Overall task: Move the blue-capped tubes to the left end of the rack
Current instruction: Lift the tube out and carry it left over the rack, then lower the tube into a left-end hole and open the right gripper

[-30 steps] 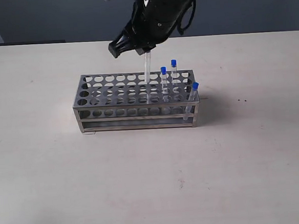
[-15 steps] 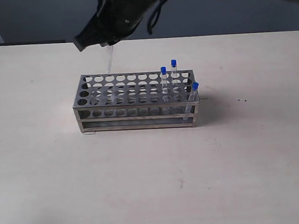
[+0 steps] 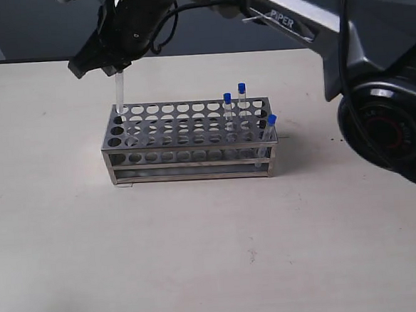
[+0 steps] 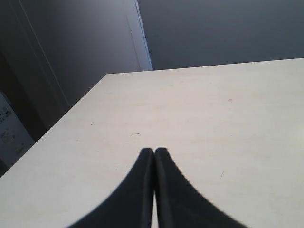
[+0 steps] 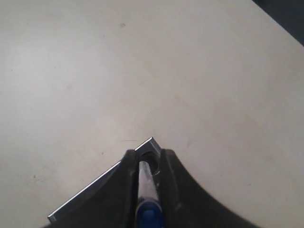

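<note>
The steel rack (image 3: 190, 151) stands mid-table. My right gripper (image 3: 112, 66) has reached across to its far left corner, shut on a blue-capped tube (image 3: 119, 94) that hangs upright with its tip at the corner hole. In the right wrist view that held tube (image 5: 145, 185) runs between the fingers toward the corner hole of the rack (image 5: 148, 144). Three more blue-capped tubes stand at the rack's right end: one (image 3: 228, 112), one (image 3: 242, 100) behind it, and one (image 3: 269, 134) leaning at the front right corner. My left gripper (image 4: 154, 151) is shut, empty, over bare table.
The right arm's dark elbow joint (image 3: 388, 125) sits at the right edge of the exterior view. The table's far edge (image 4: 209, 65) meets a dark wall behind.
My right gripper has carried the tube leftward from above the rack's middle to the far left corner and lowered it until its tip meets the corner hole.
</note>
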Controlling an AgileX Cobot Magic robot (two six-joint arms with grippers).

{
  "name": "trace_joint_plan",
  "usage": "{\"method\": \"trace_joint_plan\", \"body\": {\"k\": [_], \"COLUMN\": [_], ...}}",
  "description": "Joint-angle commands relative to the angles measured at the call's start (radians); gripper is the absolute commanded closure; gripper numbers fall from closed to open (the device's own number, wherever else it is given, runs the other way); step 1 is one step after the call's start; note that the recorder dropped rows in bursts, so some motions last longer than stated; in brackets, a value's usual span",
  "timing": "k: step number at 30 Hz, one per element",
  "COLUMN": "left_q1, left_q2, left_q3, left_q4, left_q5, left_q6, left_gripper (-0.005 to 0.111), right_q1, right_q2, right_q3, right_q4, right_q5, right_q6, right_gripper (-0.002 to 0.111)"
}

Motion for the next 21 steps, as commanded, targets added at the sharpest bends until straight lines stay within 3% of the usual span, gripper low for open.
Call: {"method": "trace_joint_plan", "body": {"k": [1,21], "left_q1": [-0.003,-0.003], "left_q2": [0.003,0.003], "left_q3": [0.003,0.003], "left_q4": [-0.001,-0.001], "left_q5": [-0.013,-0.013], "left_q6": [-0.007,-0.007], "left_gripper": [0.106,0.106], "right_q1": [0.011,0.011], "right_q2": [0.023,0.090], "right_q3": [-0.009,-0.009], "right_q4": [-0.029,0.001], "right_q5": [0.008,-0.043], "right_q6": [-0.008,0.017], "right_gripper": [0.109,0.109]}}
